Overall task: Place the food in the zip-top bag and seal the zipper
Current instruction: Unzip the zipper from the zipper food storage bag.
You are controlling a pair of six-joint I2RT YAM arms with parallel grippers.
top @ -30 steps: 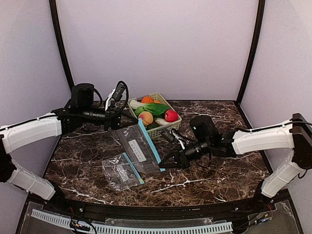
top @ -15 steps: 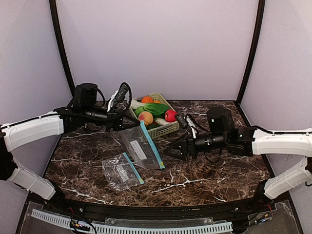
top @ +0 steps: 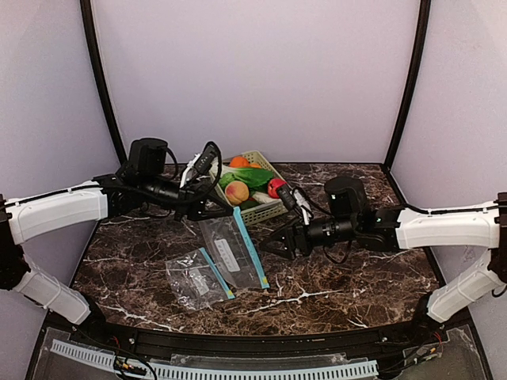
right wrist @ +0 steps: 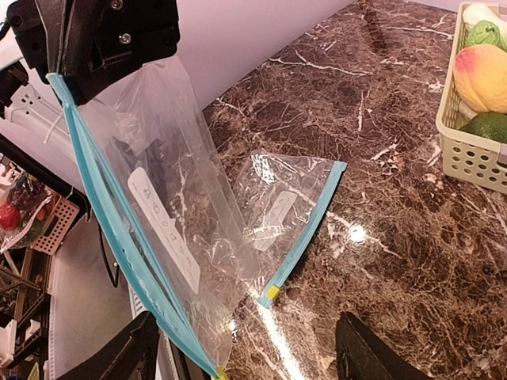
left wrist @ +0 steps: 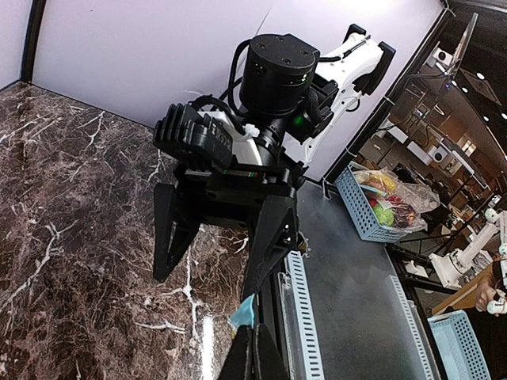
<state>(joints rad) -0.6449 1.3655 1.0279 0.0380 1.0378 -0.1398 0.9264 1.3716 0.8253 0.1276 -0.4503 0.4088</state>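
**Left tool** (top: 224,211): closed on the top corner of the zip-top bag (top: 224,252), at the upper end of its blue zipper strip. The bag hangs tilted from this grip. The zipper edge is on the side facing the right tool. The bag's lower end reaches down to the desk (top: 348,277); contact there cannot be told.

**Right tool** (top: 269,244): jaws spread wide, holding nothing. It points at the hanging bag's zipper edge and sits just short of it. Brown marble stretches from beneath it to the desk's right and near edges.

**Second bag** (top: 192,279): clear with a blue zipper, lying flat on the desk. It is below the left tool and apart from both tools. From the right tool it lies beyond the hanging bag.

**Basket** (top: 269,210): pale green lattice, just behind the tips of both tools and near the desk's back edge. It holds all the food seen; none is in either bag.
- peach (top: 236,192): at the rim, just beside the left tool
- red apple (top: 276,188): at the corner nearest the right tool
- leafy greens (top: 252,176): in the middle
- orange (top: 239,161): at the far side
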